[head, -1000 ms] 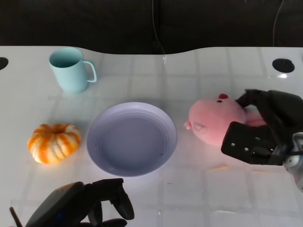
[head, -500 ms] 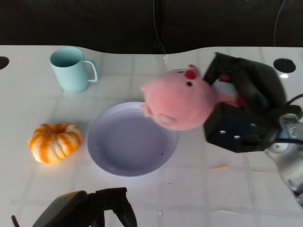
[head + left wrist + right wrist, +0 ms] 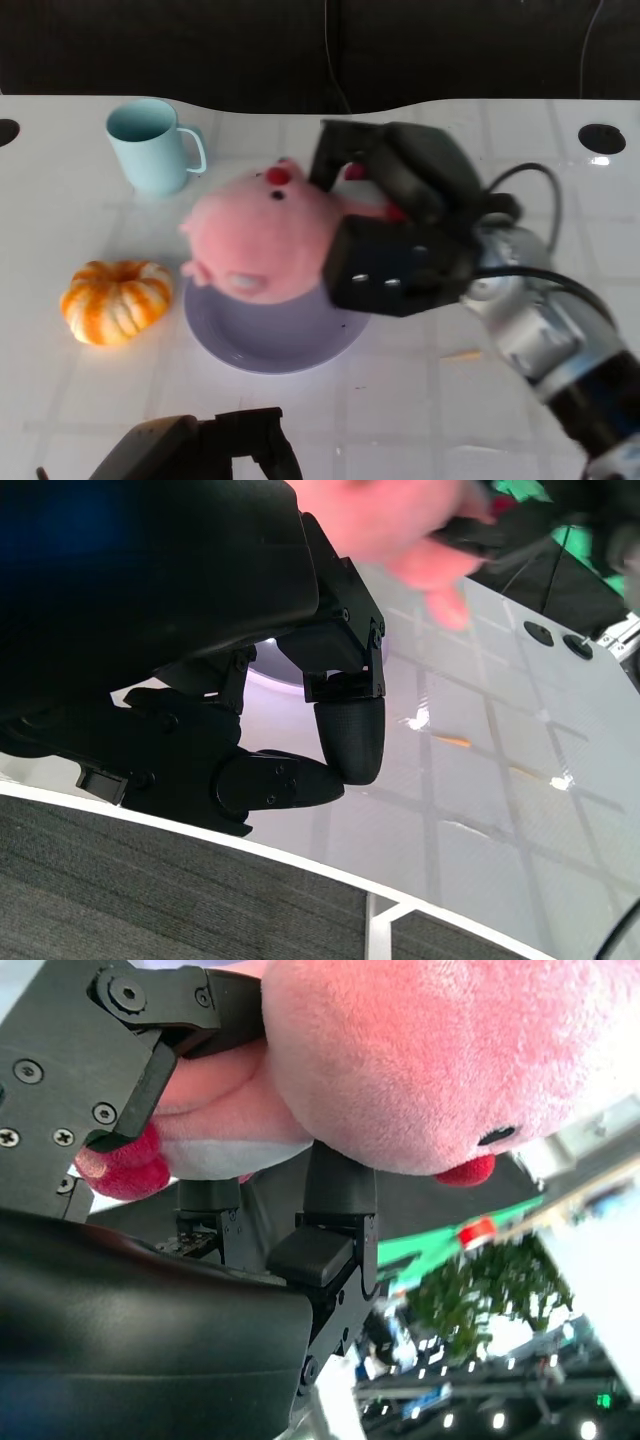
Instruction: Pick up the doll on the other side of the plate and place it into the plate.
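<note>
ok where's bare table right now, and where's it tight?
Bare table: the far right stretch between the right robot hand and the black hole; the near strip between the plate and the left robot hand; the gap between mug and pumpkin. Tight: over the plate, where the doll hangs in the right robot hand.

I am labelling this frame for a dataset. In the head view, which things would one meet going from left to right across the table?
Orange pumpkin → light blue mug → pink doll, held over the plate → right hand gripping the doll.
</note>
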Controlling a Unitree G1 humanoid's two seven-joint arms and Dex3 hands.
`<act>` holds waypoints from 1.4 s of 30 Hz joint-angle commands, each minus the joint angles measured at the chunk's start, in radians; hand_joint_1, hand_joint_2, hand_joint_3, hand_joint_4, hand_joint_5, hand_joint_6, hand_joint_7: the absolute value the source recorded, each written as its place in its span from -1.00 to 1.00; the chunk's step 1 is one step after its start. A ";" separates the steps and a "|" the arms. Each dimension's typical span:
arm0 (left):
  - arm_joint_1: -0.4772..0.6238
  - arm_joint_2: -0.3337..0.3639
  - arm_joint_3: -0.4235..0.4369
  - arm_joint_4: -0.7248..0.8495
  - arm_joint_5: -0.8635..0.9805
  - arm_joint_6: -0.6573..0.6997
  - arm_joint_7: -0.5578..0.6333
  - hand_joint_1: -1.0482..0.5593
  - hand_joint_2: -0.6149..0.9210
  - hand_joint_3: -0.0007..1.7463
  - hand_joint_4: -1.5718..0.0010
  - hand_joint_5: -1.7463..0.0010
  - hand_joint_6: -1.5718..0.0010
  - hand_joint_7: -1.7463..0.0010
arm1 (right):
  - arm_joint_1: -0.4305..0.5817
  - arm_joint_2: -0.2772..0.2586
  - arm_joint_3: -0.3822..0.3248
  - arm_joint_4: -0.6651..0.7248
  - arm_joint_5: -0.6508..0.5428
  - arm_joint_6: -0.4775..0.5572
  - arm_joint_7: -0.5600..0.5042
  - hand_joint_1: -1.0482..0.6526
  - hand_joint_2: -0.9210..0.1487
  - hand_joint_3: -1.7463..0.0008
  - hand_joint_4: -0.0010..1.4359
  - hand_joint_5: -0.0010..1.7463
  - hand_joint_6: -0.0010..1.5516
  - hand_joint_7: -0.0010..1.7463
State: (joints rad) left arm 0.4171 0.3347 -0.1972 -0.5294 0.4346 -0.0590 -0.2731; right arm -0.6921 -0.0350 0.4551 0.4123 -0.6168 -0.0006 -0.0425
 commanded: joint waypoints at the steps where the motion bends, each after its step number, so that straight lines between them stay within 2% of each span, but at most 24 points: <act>1: 0.009 -0.004 -0.004 -0.023 0.016 0.012 0.010 -0.08 1.00 -0.57 0.18 -0.91 0.20 -0.41 | -0.059 0.026 0.023 0.082 -0.013 -0.013 -0.004 -0.01 -0.12 -0.16 0.25 1.00 -0.12 1.00; 3: 0.010 -0.009 -0.006 -0.029 0.020 0.018 0.011 -0.08 1.00 -0.56 0.19 -0.91 0.20 -0.41 | -0.079 0.038 0.035 0.141 -0.015 -0.025 -0.010 -0.01 -0.14 -0.13 0.25 1.00 -0.13 1.00; 4: 0.010 -0.010 -0.007 -0.030 0.021 0.020 0.011 -0.08 1.00 -0.56 0.19 -0.91 0.20 -0.42 | -0.086 0.042 0.038 0.159 -0.014 -0.025 -0.005 -0.01 -0.17 -0.08 0.22 1.00 -0.12 0.92; 5: 0.010 -0.012 -0.007 -0.032 0.021 0.023 0.010 -0.08 1.00 -0.56 0.19 -0.91 0.20 -0.42 | -0.091 0.045 0.039 0.167 -0.011 -0.014 0.012 -0.02 -0.23 0.00 0.19 1.00 -0.11 0.81; 6: 0.010 -0.013 -0.007 -0.035 0.021 0.025 0.008 -0.08 1.00 -0.56 0.18 -0.91 0.20 -0.42 | -0.094 0.048 0.039 0.168 -0.006 0.000 0.034 -0.04 -0.34 0.14 0.15 0.98 -0.06 0.55; 7: 0.010 -0.013 -0.007 -0.038 0.020 0.029 0.006 -0.08 1.00 -0.56 0.19 -0.91 0.20 -0.42 | -0.096 0.046 0.040 0.157 0.001 0.018 0.077 -0.07 -0.51 0.36 0.09 0.86 -0.03 0.15; 8: 0.010 -0.013 -0.006 -0.039 0.019 0.031 0.004 -0.08 1.00 -0.55 0.19 -0.91 0.21 -0.43 | -0.098 0.042 0.042 0.147 0.004 0.034 0.113 -0.09 -0.66 0.55 0.04 0.64 -0.02 -0.22; 9: 0.009 -0.013 -0.006 -0.038 0.018 0.029 0.005 -0.08 1.00 -0.54 0.19 -0.92 0.21 -0.44 | -0.100 0.035 0.046 0.136 0.007 0.044 0.153 -0.12 -0.80 0.70 0.01 0.46 0.01 -0.50; 10: 0.007 -0.013 -0.005 -0.034 0.015 0.025 0.007 -0.07 1.00 -0.54 0.19 -0.93 0.21 -0.45 | -0.101 0.027 0.050 0.126 0.007 0.046 0.184 -0.18 -0.92 0.83 -0.15 0.09 -0.07 -0.76; 11: 0.005 -0.012 -0.003 -0.031 0.013 0.020 0.008 -0.06 1.00 -0.54 0.19 -0.93 0.22 -0.45 | -0.100 0.021 0.052 0.117 0.006 0.045 0.204 -0.22 -0.96 0.87 -0.18 -0.16 -0.12 -0.87; 12: 0.003 -0.011 -0.001 -0.029 0.011 0.018 0.009 -0.06 1.00 -0.54 0.19 -0.93 0.22 -0.46 | -0.096 0.013 0.053 0.102 0.007 0.046 0.227 -0.25 -0.98 0.89 -0.21 -0.31 -0.15 -0.93; 13: 0.001 -0.009 0.001 -0.028 0.011 0.019 0.008 -0.06 1.00 -0.54 0.20 -0.93 0.22 -0.46 | -0.092 0.006 0.054 0.087 0.006 0.051 0.249 -0.32 -0.99 0.87 -0.32 -0.46 -0.25 -0.97; 16: -0.005 -0.007 0.004 -0.024 0.010 0.020 0.006 -0.06 1.00 -0.55 0.20 -0.94 0.22 -0.46 | -0.082 -0.016 0.056 0.025 0.006 0.083 0.329 -0.41 -1.00 0.82 -0.46 -0.59 -0.39 -1.00; 21: -0.019 -0.008 0.000 -0.009 0.013 0.016 0.010 -0.07 1.00 -0.56 0.20 -0.92 0.21 -0.45 | -0.063 -0.069 0.050 -0.121 0.036 0.154 0.508 -0.52 -1.00 0.76 -0.63 -0.68 -0.60 -1.00; 26: -0.026 -0.012 -0.004 -0.005 0.016 0.024 0.009 -0.09 1.00 -0.56 0.19 -0.94 0.20 -0.43 | -0.035 -0.119 0.022 -0.220 0.076 0.147 0.566 -0.60 -1.00 0.78 -0.66 -0.70 -0.66 -1.00; 29: -0.016 -0.012 0.000 -0.019 0.011 0.033 0.003 -0.08 1.00 -0.57 0.20 -0.93 0.19 -0.43 | 0.004 -0.142 0.002 -0.307 0.084 0.137 0.561 -0.65 -1.00 0.77 -0.62 -0.69 -0.63 -0.99; 33: -0.005 0.003 0.022 -0.054 -0.007 0.051 -0.017 -0.05 1.00 -0.57 0.20 -0.91 0.19 -0.42 | 0.064 -0.162 -0.018 -0.418 0.047 0.089 0.465 -0.58 -1.00 0.76 -0.47 -0.63 -0.53 -0.95; 38: -0.020 0.011 0.045 -0.046 -0.038 0.066 -0.032 0.02 1.00 -0.54 0.21 -0.97 0.21 -0.37 | 0.091 -0.215 -0.046 -0.470 0.036 0.052 0.452 -0.53 -1.00 0.71 -0.43 -0.60 -0.50 -0.95; 42: -0.040 0.017 0.036 -0.023 -0.036 0.050 -0.026 -0.03 1.00 -0.55 0.23 -0.95 0.20 -0.35 | 0.190 -0.265 -0.078 -0.560 0.027 0.043 0.435 -0.52 -1.00 0.73 -0.38 -0.56 -0.44 -0.92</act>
State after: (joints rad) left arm 0.3903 0.3401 -0.1605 -0.5595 0.3982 0.0015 -0.2935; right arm -0.5403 -0.2720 0.3995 -0.1190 -0.5826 0.0468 0.4058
